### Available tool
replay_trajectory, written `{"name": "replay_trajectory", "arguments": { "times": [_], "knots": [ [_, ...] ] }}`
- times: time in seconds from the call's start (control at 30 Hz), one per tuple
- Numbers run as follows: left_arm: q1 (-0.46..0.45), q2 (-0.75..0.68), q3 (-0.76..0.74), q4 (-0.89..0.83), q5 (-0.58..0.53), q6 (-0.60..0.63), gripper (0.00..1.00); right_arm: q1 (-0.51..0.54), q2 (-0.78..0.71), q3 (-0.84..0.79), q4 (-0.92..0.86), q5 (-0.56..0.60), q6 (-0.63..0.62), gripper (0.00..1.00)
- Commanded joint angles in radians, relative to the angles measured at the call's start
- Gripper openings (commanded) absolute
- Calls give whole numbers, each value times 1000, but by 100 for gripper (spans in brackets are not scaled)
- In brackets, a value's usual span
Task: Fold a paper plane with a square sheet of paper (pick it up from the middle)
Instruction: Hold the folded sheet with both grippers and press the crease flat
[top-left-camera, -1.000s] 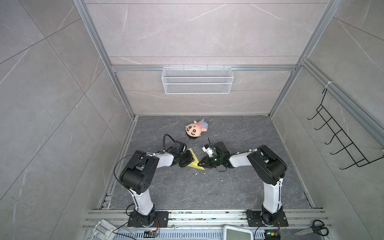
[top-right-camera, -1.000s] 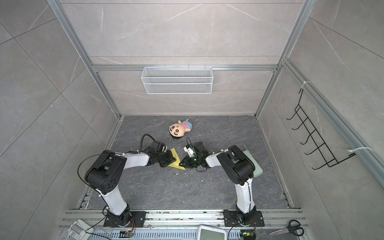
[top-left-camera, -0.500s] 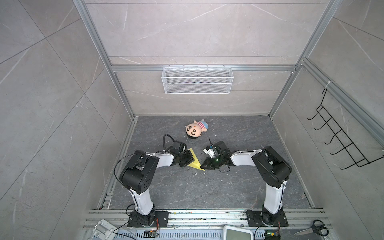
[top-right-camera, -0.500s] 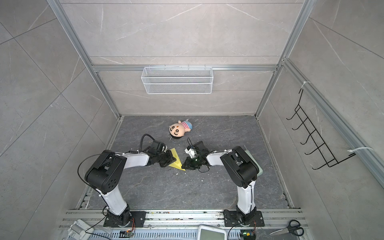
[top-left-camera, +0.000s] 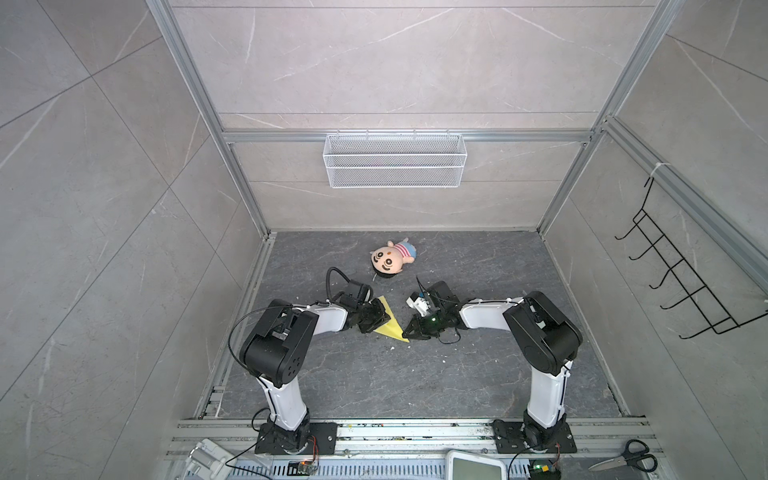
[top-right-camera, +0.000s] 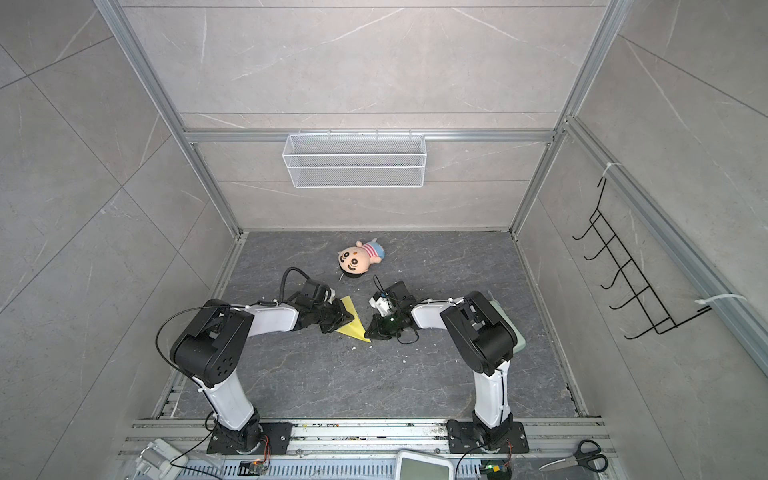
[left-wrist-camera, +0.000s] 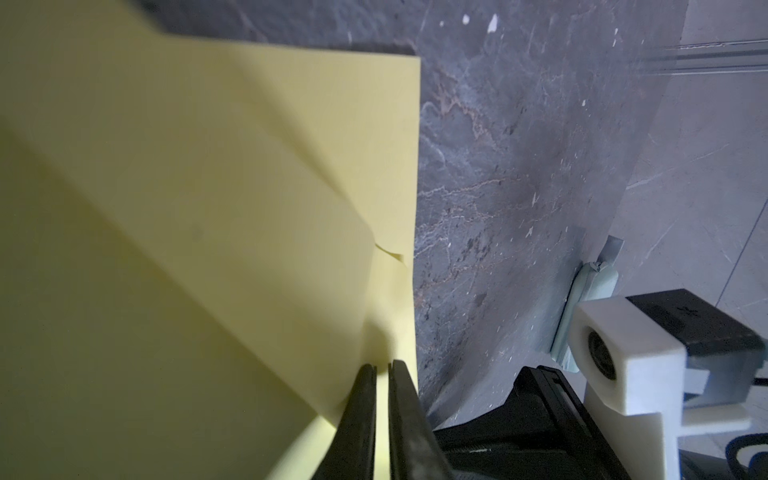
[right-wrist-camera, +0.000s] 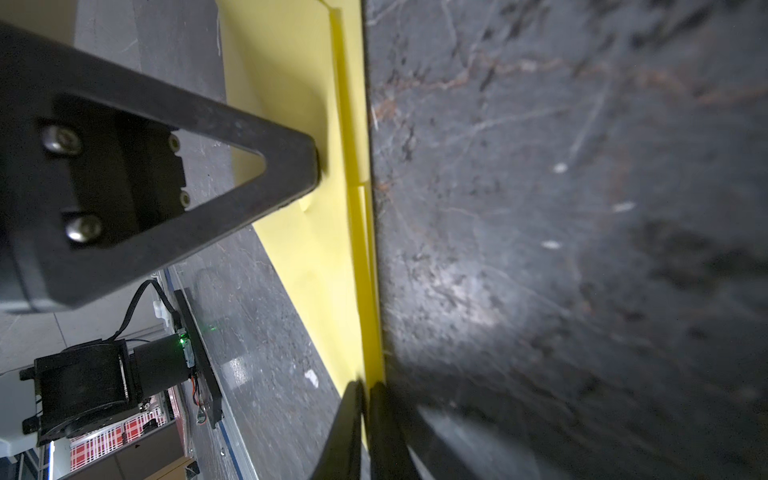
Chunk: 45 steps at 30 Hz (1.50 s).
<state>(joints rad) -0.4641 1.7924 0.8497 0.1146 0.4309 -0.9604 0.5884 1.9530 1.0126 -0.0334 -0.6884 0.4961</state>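
Observation:
The paper plane (top-left-camera: 390, 323) (top-right-camera: 353, 325) is a yellow sheet folded into a narrow pointed wedge. It lies on the dark table (top-left-camera: 374, 382) between both arms, its tip toward the front. My left gripper (top-left-camera: 377, 319) (top-right-camera: 340, 319) comes in low from the left. In the left wrist view this gripper (left-wrist-camera: 382, 366) is shut on an edge of the folded paper (left-wrist-camera: 208, 199). My right gripper (top-left-camera: 409, 333) (top-right-camera: 369, 331) is at the pointed front end. In the right wrist view it (right-wrist-camera: 365, 385) is shut on the layered edge of the paper (right-wrist-camera: 316, 124), across from the left fingers (right-wrist-camera: 249, 166).
A plush doll (top-left-camera: 390, 259) lies behind the grippers. A white wire basket (top-left-camera: 395, 166) hangs on the back wall and a black hook rack (top-left-camera: 685, 282) on the right wall. A pale green pad (top-right-camera: 514, 332) lies under the right arm. Scissors (top-left-camera: 627, 455) rest on the front rail.
My right gripper has slid back along the paper toward its pointed end, uncovering more of the yellow wedge. The left arm has held its place.

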Motion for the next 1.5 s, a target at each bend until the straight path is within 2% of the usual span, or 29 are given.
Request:
{"name": "replay_trajectory", "arguments": {
  "times": [0.0,0.4,0.5,0.67,0.8,0.9,1.0,1.1,1.27,1.47],
  "knots": [
    [5,14,24,23,37,19,13,1,50,-2,-73,88,-28,12],
    [5,45,24,31,43,18,12,1,65,1,-90,110,-36,12],
    [5,47,31,-12,20,20,11,1,58,-3,-83,106,-36,12],
    [7,42,27,-112,-39,26,9,1,-46,-16,-31,104,-19,18],
    [10,46,20,-113,-34,25,9,0,-154,-34,3,129,-1,25],
    [10,54,24,-106,-26,27,9,0,-179,-27,4,138,6,25],
    [10,59,28,-101,-22,26,9,14,-141,14,16,83,30,20],
    [10,61,31,-104,-22,28,9,48,-85,71,8,83,50,15],
    [10,62,32,-108,-21,26,9,73,3,152,-15,122,88,6],
    [11,60,30,-115,-26,23,8,73,44,190,-56,179,105,2]
  ]
}}
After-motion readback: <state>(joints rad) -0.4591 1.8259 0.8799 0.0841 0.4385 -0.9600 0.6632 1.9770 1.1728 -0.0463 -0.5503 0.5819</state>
